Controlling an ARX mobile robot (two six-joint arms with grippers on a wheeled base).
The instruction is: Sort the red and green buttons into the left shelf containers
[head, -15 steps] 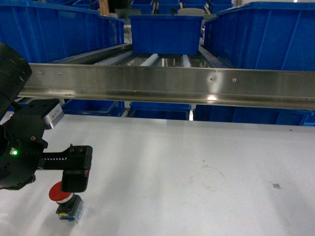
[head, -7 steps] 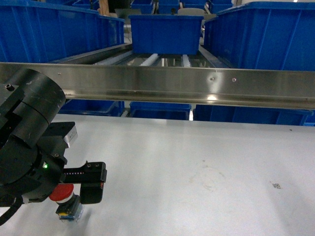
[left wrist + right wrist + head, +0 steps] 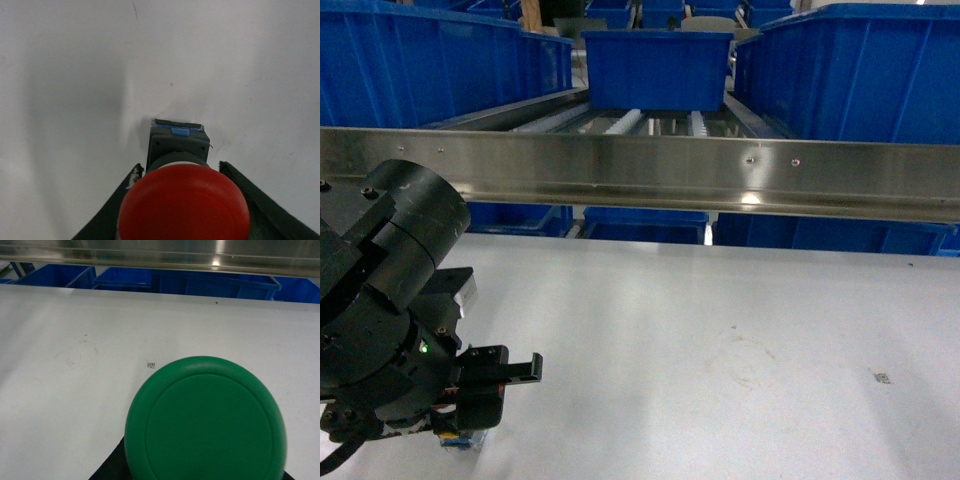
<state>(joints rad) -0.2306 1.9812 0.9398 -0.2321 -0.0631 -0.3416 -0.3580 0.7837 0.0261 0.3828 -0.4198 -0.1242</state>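
The red button stands on the white table, its wide cap over a dark base with a blue end. My left gripper is open and low over it, one dark finger on each side of the cap. In the head view the left gripper covers nearly all of the red button; only its base peeks out. The green button fills the lower right wrist view, with my right gripper shut on it well above the table. The left shelf containers are deep blue bins at the back left.
A steel rail runs across the front of the shelf, with roller tracks behind it. More blue bins stand at centre and right, and others below the rail. The white table stretches to the right.
My left arm has swung in and come down over the red button, which showed in the head view before and is now almost fully covered by the gripper.
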